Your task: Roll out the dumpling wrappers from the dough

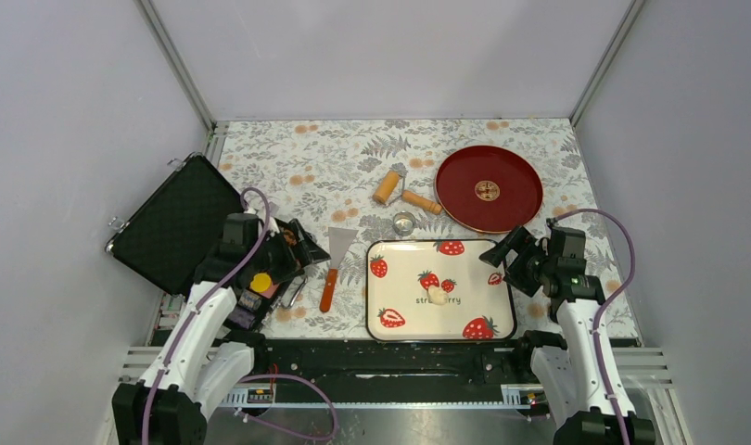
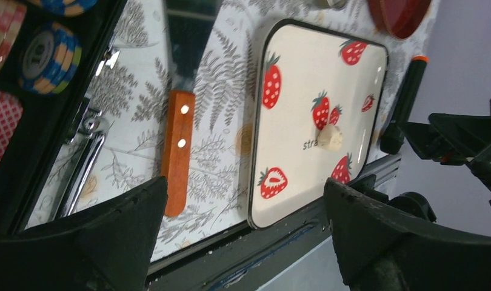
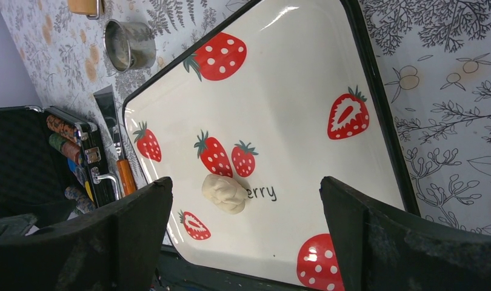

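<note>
- On the white rectangular strawberry-printed tray (image 1: pixel 404 320), near its middle, we see the dough (image 1: pixel 437 296), a small, soft, pale-cream lump. It sits just beside a pair of printed strawberries and covers part of the printed word.
- In the right wrist view the dough (image 3: pixel 225 193) is a rounded, creased knob, not flattened, and nothing touches it.
- The right gripper (image 1: pixel 507 250) hovers at the tray's far right corner. Its two black fingers (image 3: pixel 134 236) are spread wide with nothing between them, and the dough shows in the gap.
- Left of the tray, the left gripper (image 1: pixel 300 248) hangs over the edge of an open black hard case (image 1: pixel 172 222). Its jaws are also wide apart and hold nothing.
- Between the case and the tray, a metal scraper with an orange wooden handle (image 1: pixel 330 278) lies on the floral-patterned table (image 1: pixel 288 153), handle toward the arms.
- Just beyond the tray's far edge stands a small round metal ring cutter (image 1: pixel 404 223).
- Farther back from the tray lies a tan wooden roller (image 1: pixel 388 185) with a side handle.
- Beyond the tray's far right corner rests a round red plate with a gold centre emblem (image 1: pixel 464 171).
- From the left wrist we see striped poker chips (image 2: pixel 49 57) inside the case.
</note>
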